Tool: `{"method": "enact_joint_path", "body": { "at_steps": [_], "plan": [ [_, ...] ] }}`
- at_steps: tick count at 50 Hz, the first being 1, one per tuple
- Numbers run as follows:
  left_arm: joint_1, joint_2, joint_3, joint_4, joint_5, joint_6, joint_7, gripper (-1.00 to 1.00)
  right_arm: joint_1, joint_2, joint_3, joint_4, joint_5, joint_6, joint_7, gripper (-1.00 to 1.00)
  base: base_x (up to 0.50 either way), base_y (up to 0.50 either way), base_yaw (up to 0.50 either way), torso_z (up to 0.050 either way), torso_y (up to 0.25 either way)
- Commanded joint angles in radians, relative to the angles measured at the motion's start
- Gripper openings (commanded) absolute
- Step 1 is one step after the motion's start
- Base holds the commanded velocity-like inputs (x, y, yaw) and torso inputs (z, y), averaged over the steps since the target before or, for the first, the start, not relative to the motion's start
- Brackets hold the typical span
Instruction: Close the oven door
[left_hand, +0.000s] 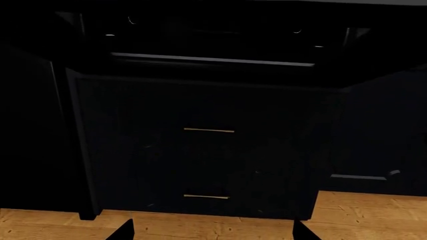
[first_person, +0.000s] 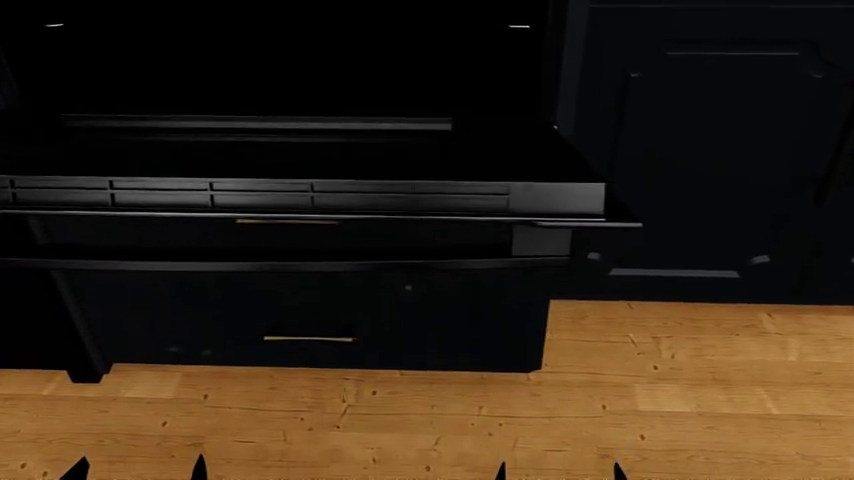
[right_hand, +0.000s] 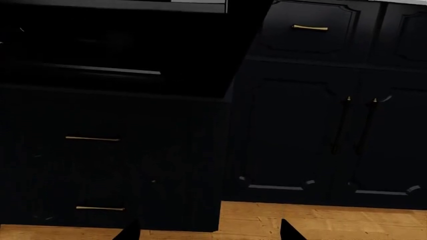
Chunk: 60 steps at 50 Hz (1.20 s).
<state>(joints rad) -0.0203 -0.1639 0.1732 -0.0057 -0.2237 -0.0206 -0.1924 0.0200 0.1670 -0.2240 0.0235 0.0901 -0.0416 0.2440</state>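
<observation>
Hanging flat at 12 o'clock, the glossy black glass oven door (first_person: 300, 195) needs lifting — both tools, left tool (first_person: 136, 468) and right tool (first_person: 558, 470), spread open, holding nothing.

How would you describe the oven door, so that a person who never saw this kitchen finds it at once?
Find the dark oven front left of the navy cabinet doors. The oven door hangs open, lying flat and jutting out above the wooden floor. Unlike the drawer front below, it has vent slots along its edge and a long black bar handle.
</observation>
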Motion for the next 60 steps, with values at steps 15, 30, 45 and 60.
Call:
{"method": "enact_joint_path", "body": {
  "at_steps": [15,30,45,60],
  "plan": [
    [0.001,-0.012,0.014,0.01,-0.012,-0.003,-0.019,1.0,0.002,0.012,-0.016,0.003,0.003,-0.009,0.018,1.0,0.0,0.0,0.0,-0.05,0.0],
    [0.003,-0.018,0.022,0.015,-0.016,0.001,-0.028,1.0,0.001,0.02,-0.022,-0.006,0.008,-0.002,0.029,1.0,0.0,0.0,0.0,-0.05,0.0],
    [-0.001,-0.02,0.017,-0.002,-0.044,0.022,-0.025,1.0,0.0,0.027,-0.035,-0.006,-0.005,-0.016,0.043,1.0,0.03,0.35,0.0,-0.006,0.0],
    [-0.001,-0.026,0.025,-0.001,-0.048,0.02,-0.034,1.0,-0.001,0.033,-0.04,-0.01,0.011,-0.016,0.045,1.0,0.05,0.48,0.0,0.0,0.0]
  ]
}}
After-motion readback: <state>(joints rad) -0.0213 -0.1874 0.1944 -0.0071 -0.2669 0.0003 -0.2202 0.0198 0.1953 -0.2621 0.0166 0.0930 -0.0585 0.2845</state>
